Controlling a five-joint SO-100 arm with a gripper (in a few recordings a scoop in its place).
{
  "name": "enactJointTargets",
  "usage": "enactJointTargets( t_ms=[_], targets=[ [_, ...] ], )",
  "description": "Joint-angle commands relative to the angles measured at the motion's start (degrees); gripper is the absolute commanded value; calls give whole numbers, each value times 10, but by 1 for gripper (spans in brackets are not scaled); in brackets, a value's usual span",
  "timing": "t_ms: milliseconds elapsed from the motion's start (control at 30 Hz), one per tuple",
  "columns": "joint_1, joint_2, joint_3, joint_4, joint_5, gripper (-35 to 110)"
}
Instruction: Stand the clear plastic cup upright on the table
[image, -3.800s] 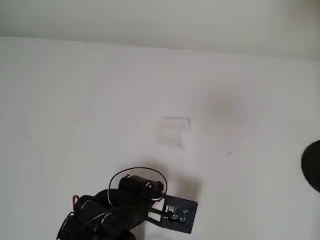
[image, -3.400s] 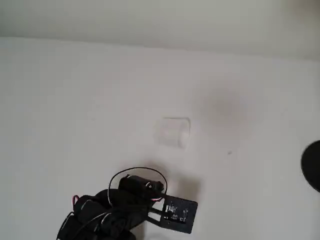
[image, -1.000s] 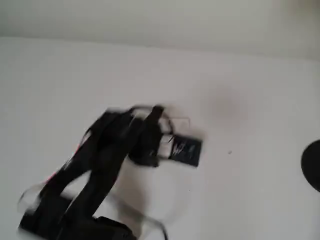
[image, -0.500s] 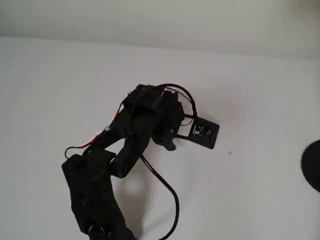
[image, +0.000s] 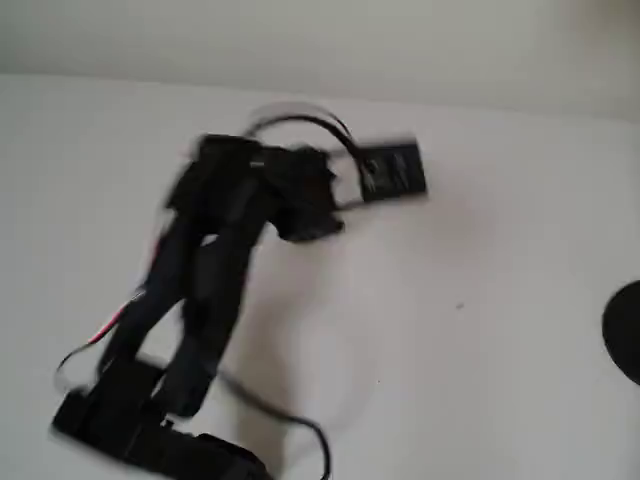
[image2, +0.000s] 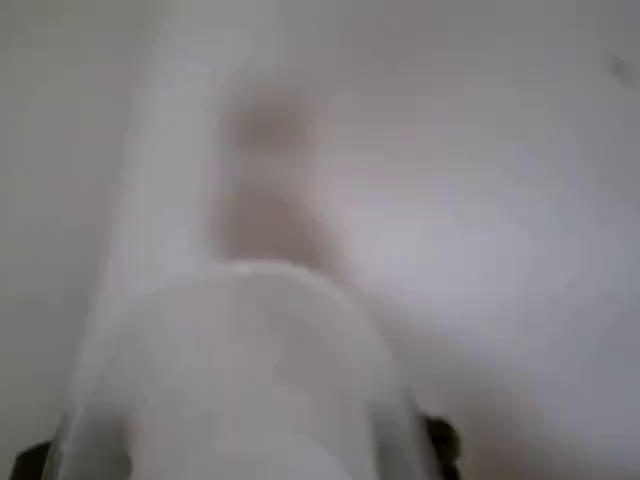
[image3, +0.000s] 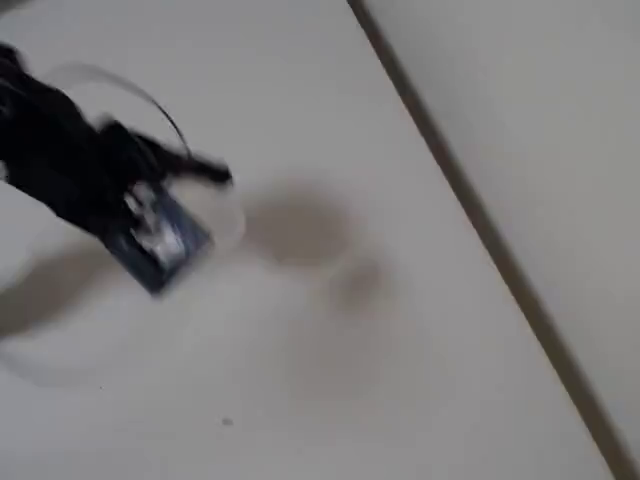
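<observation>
The claw (image3: 215, 205) has the clear plastic cup (image2: 250, 390) pinched between its fingers, and the wrist view looks right along the pale cup wall with dark finger tips on either side. The arm is stretched out toward the far edge of the white bench (image: 480, 380), everything blurred. I'd say it's lifted so the cup can be tipped onto its base.

From my station, the table (image: 500, 220) reads as a plain white, matte surface, smooth, with no visible grain. The clear plastic cup (image2: 250, 390), held in the gripper (image3: 215, 200), looks like thin transparent plastic, colourless with a whitish haze. The arm (image: 210, 260) behind the gripper appears black, matte plastic; blur hides finer texture.
</observation>
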Motion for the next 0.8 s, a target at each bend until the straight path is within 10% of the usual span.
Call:
enactJointTargets(
  t_ms=[0, 300, 767],
  targets=[
    [-15, 205, 185, -158, -171, 4],
    [28, 302, 793, -829, -483, 10],
    [76, -618, 652, -1667, -576, 48]
  ],
)
